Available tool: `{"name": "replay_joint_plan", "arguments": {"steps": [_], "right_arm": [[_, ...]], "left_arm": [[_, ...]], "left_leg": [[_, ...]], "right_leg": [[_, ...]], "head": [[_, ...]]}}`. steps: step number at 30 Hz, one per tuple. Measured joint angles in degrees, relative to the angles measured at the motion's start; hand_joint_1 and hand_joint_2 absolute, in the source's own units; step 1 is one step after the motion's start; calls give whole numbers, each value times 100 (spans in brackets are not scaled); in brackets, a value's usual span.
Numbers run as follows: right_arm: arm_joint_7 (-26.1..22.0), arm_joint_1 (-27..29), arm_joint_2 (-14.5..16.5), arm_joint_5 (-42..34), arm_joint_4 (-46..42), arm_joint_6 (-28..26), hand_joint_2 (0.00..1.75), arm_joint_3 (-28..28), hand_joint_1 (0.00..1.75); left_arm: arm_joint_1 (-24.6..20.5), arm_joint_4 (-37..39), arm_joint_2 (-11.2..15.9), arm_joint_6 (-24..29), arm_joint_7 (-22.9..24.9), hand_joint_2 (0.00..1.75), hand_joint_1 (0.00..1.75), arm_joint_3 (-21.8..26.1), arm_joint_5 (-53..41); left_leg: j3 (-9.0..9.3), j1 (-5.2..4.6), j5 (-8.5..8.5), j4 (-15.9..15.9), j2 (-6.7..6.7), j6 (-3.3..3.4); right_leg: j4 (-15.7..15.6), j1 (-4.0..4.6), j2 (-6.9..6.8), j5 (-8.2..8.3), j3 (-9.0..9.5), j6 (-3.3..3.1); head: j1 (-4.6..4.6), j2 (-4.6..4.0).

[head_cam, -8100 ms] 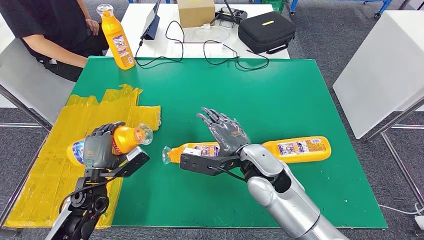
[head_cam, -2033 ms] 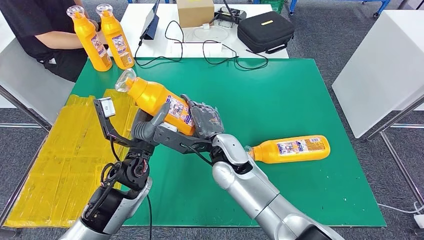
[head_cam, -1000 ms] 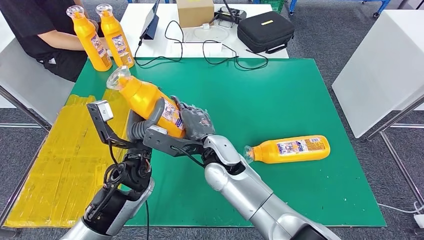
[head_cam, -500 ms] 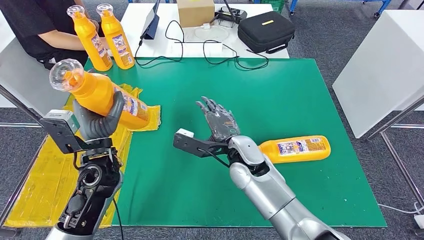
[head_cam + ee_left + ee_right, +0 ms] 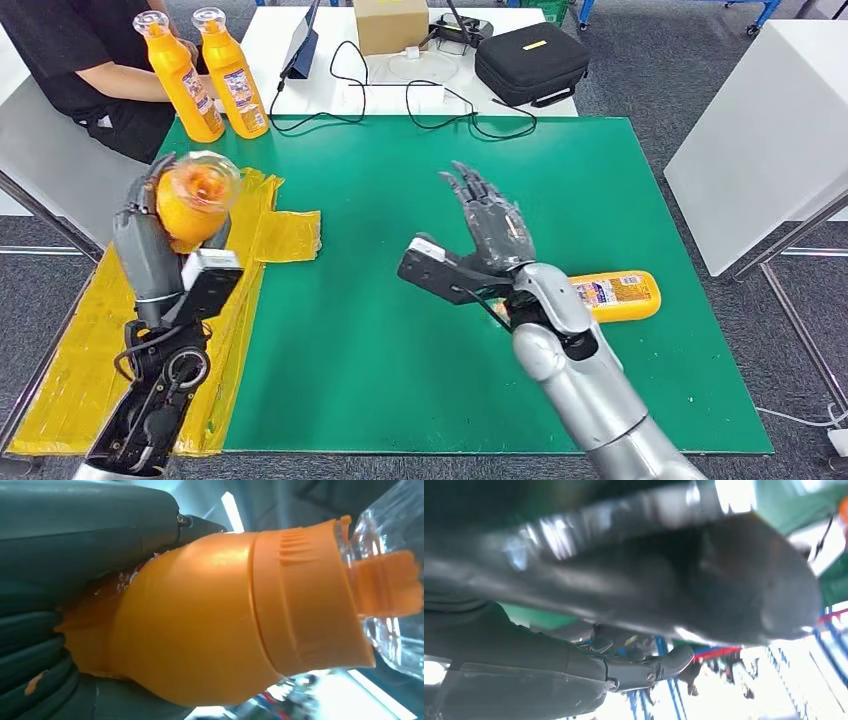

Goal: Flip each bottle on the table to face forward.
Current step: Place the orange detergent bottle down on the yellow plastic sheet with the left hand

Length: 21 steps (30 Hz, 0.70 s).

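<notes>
Green table (image 5: pixel 420 360) spans mid-frame. Lying bottle (image 5: pixel 620 295), lower right, rests on its side, partly behind right hand (image 5: pixel 490 230), which is raised, fingers spread, holding nothing. Left hand (image 5: pixel 150 240), left of frame, grips held bottle (image 5: pixel 195 195), cap toward the camera. Step in hand, judged: turning this bottle. Next: lay it down on the yellow sheet. Two upright bottles (image 5: pixel 205 75) stand upper left. A person's arm (image 5: pixel 110 85) sits close behind them; yellow sheet (image 5: pixel 100 330) lies below.

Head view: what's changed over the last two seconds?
The right hand let go of the bottle and drew back open; the left hand took it and swung it out over the yellow mat. The lying bottle and two standing bottles stayed put.
</notes>
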Motion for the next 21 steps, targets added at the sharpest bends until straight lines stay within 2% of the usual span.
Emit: {"name": "replay_joint_plan", "arguments": {"steps": [5,7,11,12,15,16,21], "right_arm": [[-14,242,-351,-177,-646,174,0,-332,0],[-15,351,-490,-256,-799,172,0,-460,0],[-66,553,-758,-432,-970,138,0,-656,0],[-87,594,-817,-474,-995,134,0,-684,0],[-126,689,-962,-587,-1040,117,0,-733,0],[-131,715,-999,-609,-1050,108,0,-742,0],[-149,818,-1134,-709,-1072,50,0,-785,0]], "left_arm": [[266,628,161,-105,715,175,175,80,-2085],[317,948,195,-203,909,175,175,76,-2427],[325,1498,229,-333,1037,175,171,61,-2549],[316,1617,236,-361,1062,175,127,51,-2582],[259,1976,256,-446,1142,44,0,-5,-2653],[234,2090,264,-472,1159,0,0,-19,-2651],[94,2552,285,-632,1229,0,0,-92,-2635]], "left_leg": [[0,0,-1,0,0,0],[0,0,-1,0,0,0],[0,0,-1,0,0,0],[0,0,0,0,0,0],[0,0,0,0,0,0],[0,0,0,0,0,0],[0,0,0,0,0,0]], "right_leg": [[-1,0,0,-1,-2,0],[-2,0,-1,-1,-2,0],[-2,0,0,0,-2,0],[-2,0,0,0,-2,0],[-2,0,0,0,-1,0],[-2,0,0,0,-1,1],[-2,0,0,0,-2,1]], "head": [[0,0],[0,0],[1,0],[0,0],[0,0],[0,0],[1,0]]}}
